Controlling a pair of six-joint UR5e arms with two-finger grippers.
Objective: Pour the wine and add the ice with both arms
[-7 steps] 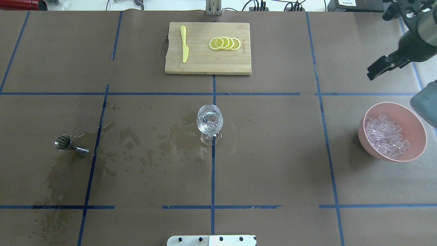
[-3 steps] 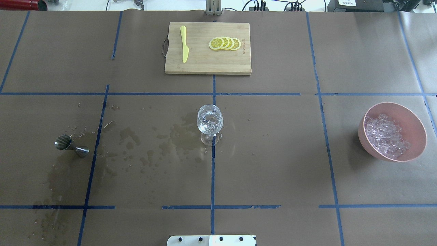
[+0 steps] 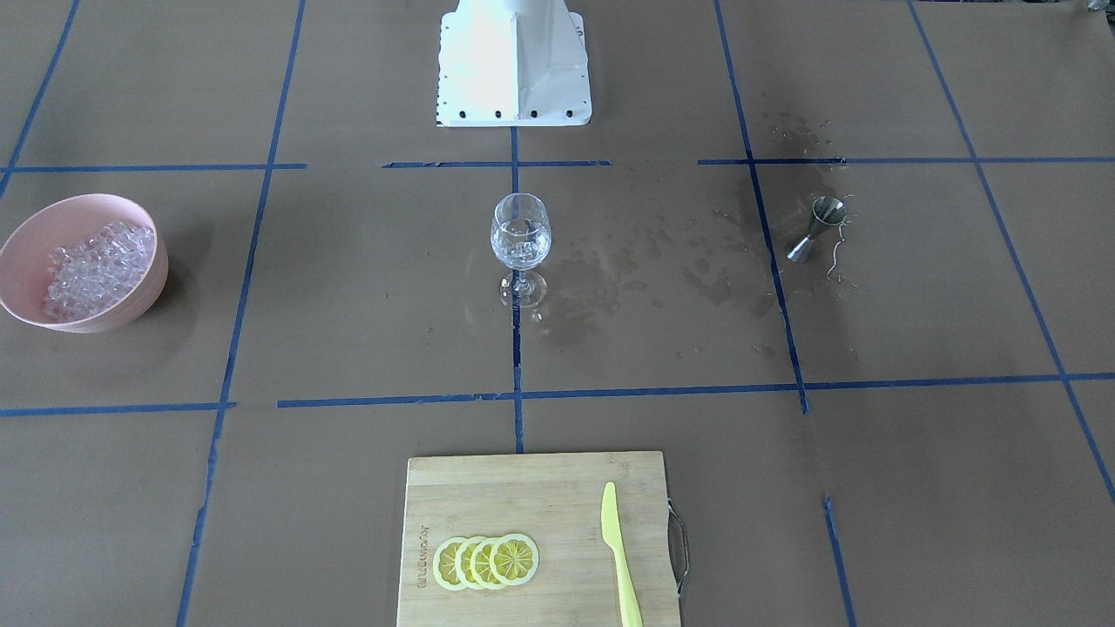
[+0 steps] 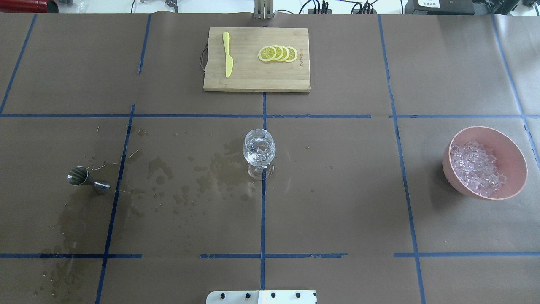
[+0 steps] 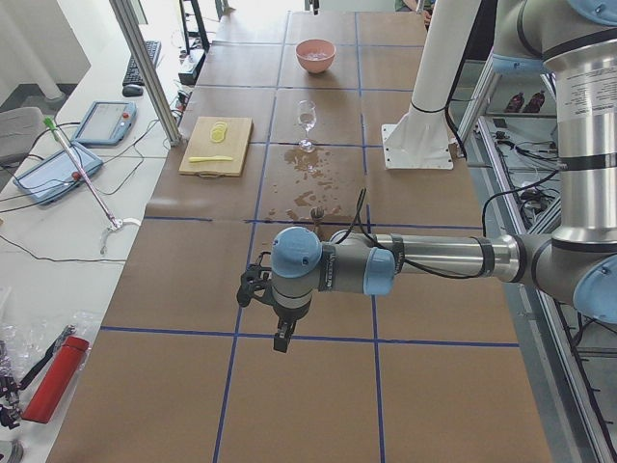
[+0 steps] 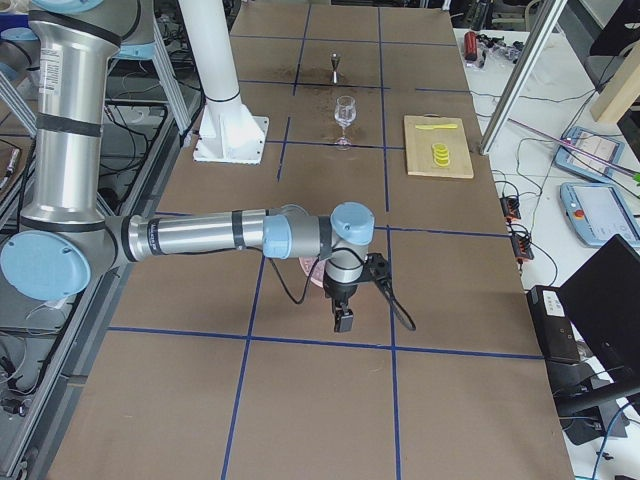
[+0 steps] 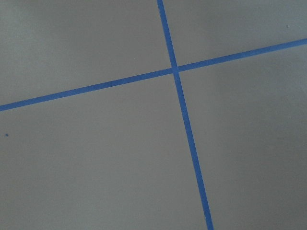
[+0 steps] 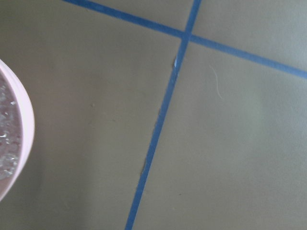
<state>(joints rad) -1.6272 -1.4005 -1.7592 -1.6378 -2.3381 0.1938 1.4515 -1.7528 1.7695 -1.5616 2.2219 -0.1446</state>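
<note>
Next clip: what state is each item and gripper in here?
Wine glass: upright, clear cubes inside.
Jigger: upright, among wet patches.
Pink bowl: upright, holding ice.
Lemon slices: fanned on cutting board.
Yellow knife: lying flat beside them.
Left gripper: open or shut, cannot tell.
Right gripper: cannot tell.

Setting: robotics laboratory, my own work cell. Evidence: my table (image 4: 337, 202) papered brown and squared off in blue tape (image 4: 262, 219); my white pedestal base (image 3: 514, 65) showing its bolt holes; my left arm (image 5: 434, 256) and right arm (image 6: 190, 235), grey with blue joint caps; aluminium frame posts (image 5: 147, 68); touchscreen pendants (image 5: 104, 121), cable runs (image 4: 313, 6) and a dark screen (image 6: 605, 300) on the surrounding benches.
</note>
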